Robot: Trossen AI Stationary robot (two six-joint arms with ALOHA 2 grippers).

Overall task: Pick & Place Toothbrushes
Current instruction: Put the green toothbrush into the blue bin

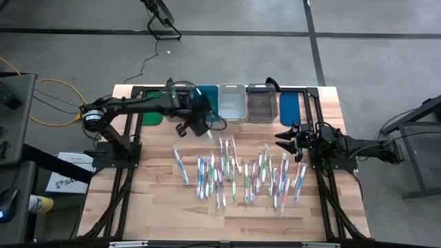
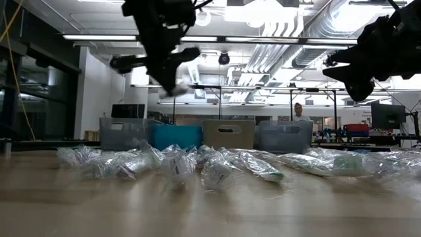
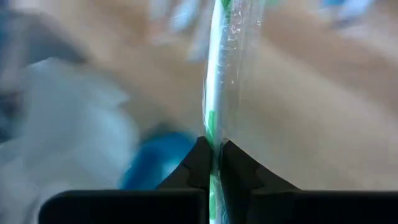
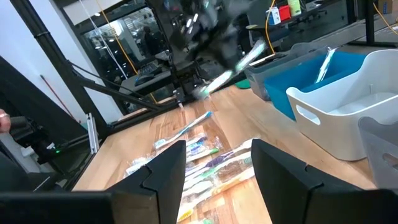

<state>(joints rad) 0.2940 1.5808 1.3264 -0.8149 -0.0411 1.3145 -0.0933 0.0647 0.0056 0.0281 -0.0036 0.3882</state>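
Note:
Several wrapped toothbrushes [image 1: 234, 172] lie flat and scattered on the wooden table, also in the low view [image 2: 217, 164] and the right wrist view [image 4: 199, 155]. My left gripper [image 1: 195, 127] hovers high over the table near the teal bin [image 1: 209, 96], shut on one green-and-white toothbrush in clear wrap [image 3: 221, 74]. The low view shows that toothbrush [image 2: 179, 89] well above the pile. My right gripper [image 1: 282, 138] waits open above the table's right side, touching nothing; its fingers frame the pile [image 4: 217, 155]. My left gripper pinches the wrapped green toothbrush between its two fingertips [image 3: 200, 155], on the handle section [image 3: 214, 134] beside them. The brush runs on past the fingertips, along the fingers. It is lifted clear of the table, slanted in the air [image 4: 239, 65].
A row of bins stands along the far edge: grey [image 1: 150, 114], teal, white [image 1: 232, 102] and grey. One toothbrush shows inside the teal bin [image 4: 324, 65]. Bare wood lies at the near edge and left side. A person [image 2: 299, 112] stands in the room behind.

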